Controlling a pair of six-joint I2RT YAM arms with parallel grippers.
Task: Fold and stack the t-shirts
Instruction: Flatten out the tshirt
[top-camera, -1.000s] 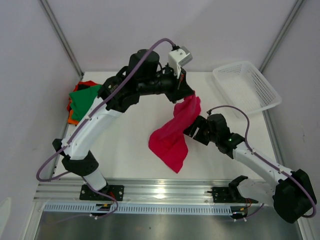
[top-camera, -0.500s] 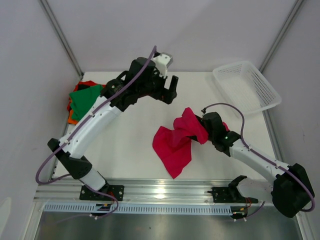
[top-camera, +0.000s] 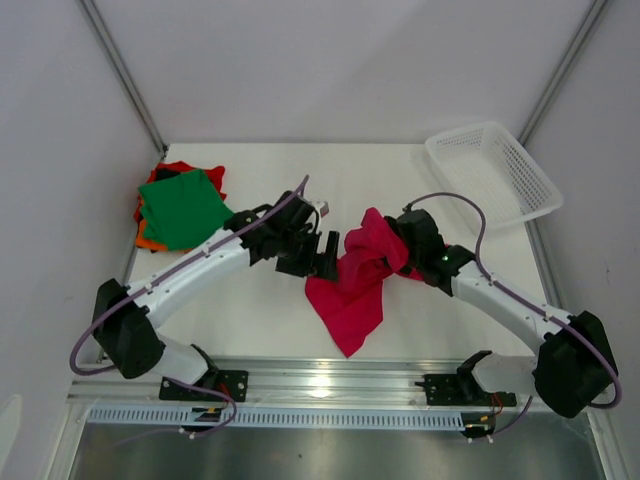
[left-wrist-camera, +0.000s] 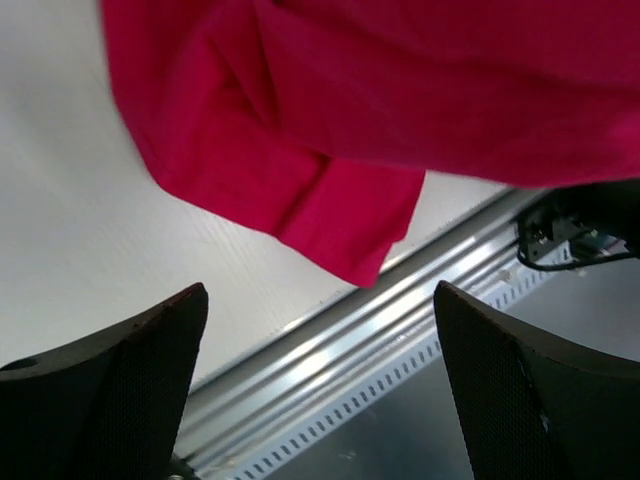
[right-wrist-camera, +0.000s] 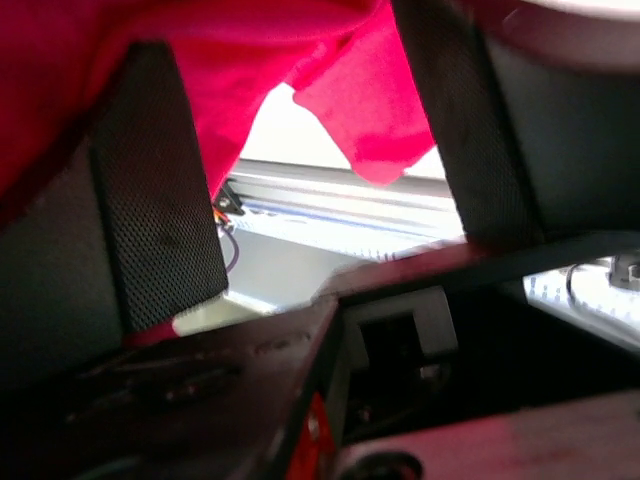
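Bright, even overhead light falls on the white bench (top-camera: 260, 320), leaving faint soft shadows. Glare flares on the metal rail (top-camera: 330, 378) at the bench's near edge. The right wrist view is blurred, the crimson t-shirt (right-wrist-camera: 250, 50) close and out of focus.

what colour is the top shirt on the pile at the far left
Green: the top shirt shows best in the top external view.

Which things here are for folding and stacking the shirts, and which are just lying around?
For the job:
- the pinkish-red t-shirt, bunched up in the middle
- the pile of t-shirts at the left, green one on top

Just lying about:
- the white basket in the far right corner
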